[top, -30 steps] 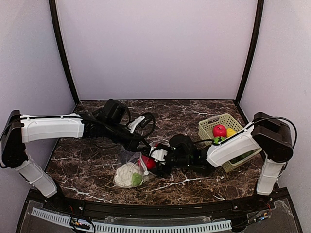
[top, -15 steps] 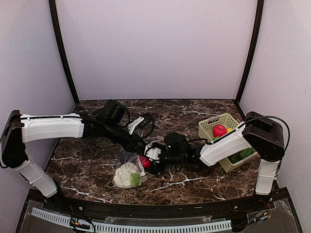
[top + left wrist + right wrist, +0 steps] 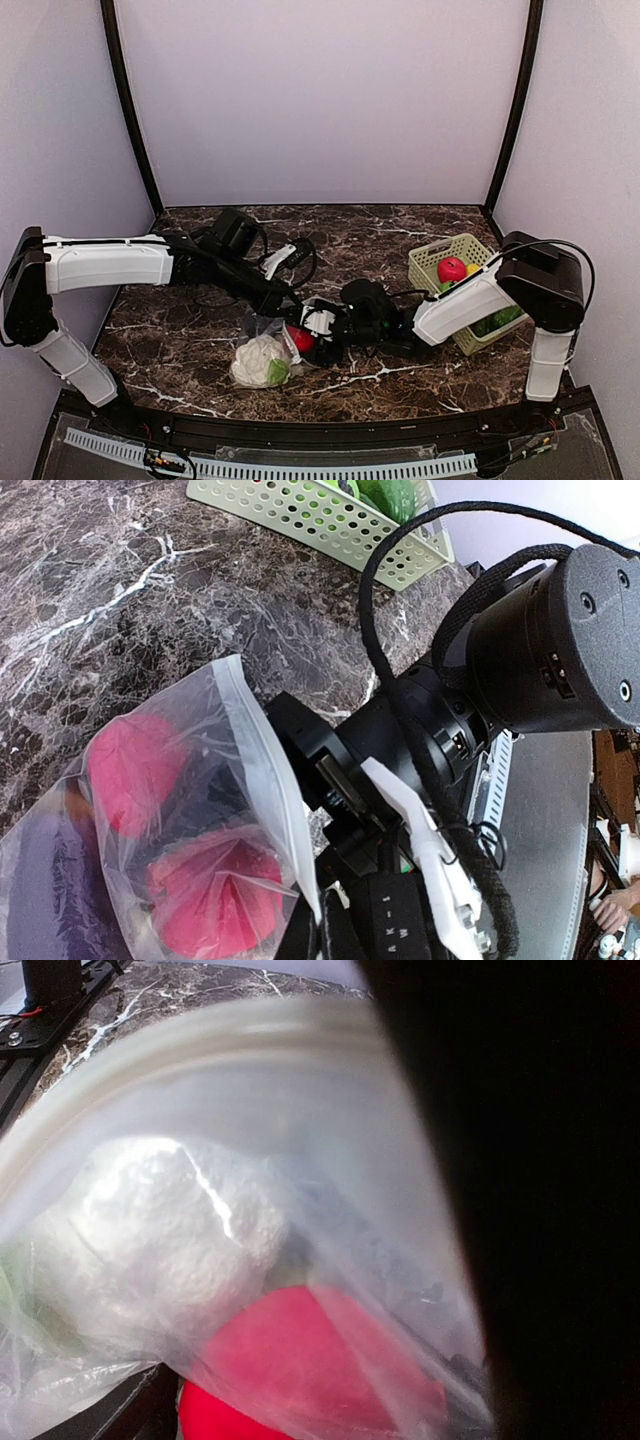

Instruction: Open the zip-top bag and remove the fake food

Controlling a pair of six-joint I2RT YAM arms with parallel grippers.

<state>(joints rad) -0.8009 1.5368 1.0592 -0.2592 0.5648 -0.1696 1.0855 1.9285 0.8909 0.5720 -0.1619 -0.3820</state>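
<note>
The zip-top bag [image 3: 262, 335] lies at the table's front middle, mouth toward the right. Inside are a white cauliflower [image 3: 255, 362] and a red fruit [image 3: 301, 338]. The left wrist view shows two red fruits [image 3: 130, 770] and a dark purplish piece [image 3: 55, 880] in the bag [image 3: 250, 750]. My left gripper [image 3: 283, 303] is shut on the bag's zip edge and holds it up. My right gripper [image 3: 318, 326] is open at the bag's mouth. Its view is filled by plastic [image 3: 250, 1110], the cauliflower [image 3: 160, 1230] and a red fruit [image 3: 300, 1360] between its fingers [image 3: 540, 1260].
A light-green lattice basket [image 3: 440, 258] stands at the right, holding a red toy fruit [image 3: 452, 268] and green and yellow toys. Its wall shows in the left wrist view [image 3: 300, 520]. Purple walls close in the back and sides. A black cable loops over the right wrist [image 3: 400, 600].
My right gripper has moved slightly left, still at the bag's mouth and the red fruit. The bag and cauliflower have shifted slightly left. My left gripper holds its grip.
</note>
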